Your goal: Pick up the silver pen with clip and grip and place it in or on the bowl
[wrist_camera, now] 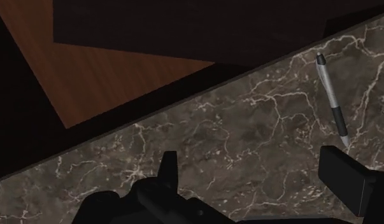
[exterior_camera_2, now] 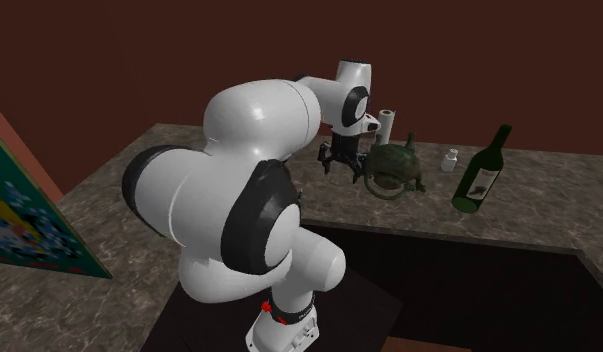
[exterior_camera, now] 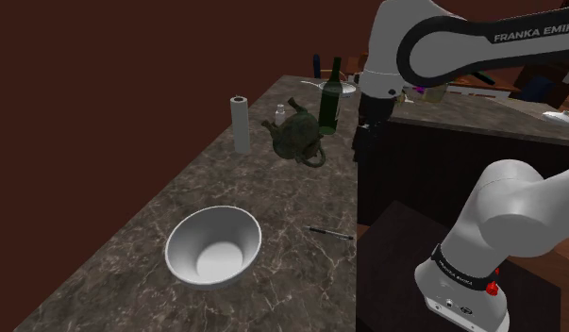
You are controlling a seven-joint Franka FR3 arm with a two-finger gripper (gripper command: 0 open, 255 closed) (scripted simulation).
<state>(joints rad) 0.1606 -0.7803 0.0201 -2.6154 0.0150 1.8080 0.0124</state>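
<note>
A slim silver pen (exterior_camera: 330, 233) with a dark grip lies on the marble counter (exterior_camera: 141, 245) near its edge, a short way to the shoulder view's right of a white bowl (exterior_camera: 214, 247). My black gripper (exterior_camera: 361, 151) hangs above the counter's edge, farther back than the pen and well above it. In the wrist view the pen (wrist_camera: 332, 98) lies just beyond the right finger (wrist_camera: 346, 178), outside the gap. The gripper (wrist_camera: 257, 172) is open with nothing between its fingers. From the second exterior view the gripper (exterior_camera_2: 344, 168) hovers over the counter beside a dark green teapot (exterior_camera_2: 394, 170).
At the back of the counter stand the green teapot (exterior_camera: 299, 137), a green wine bottle (exterior_camera: 330, 99), a white paper roll (exterior_camera: 241, 124) and a small shaker (exterior_camera: 279, 116). Beside the counter edge there is a drop to a dark recess and a wood floor (wrist_camera: 114, 76).
</note>
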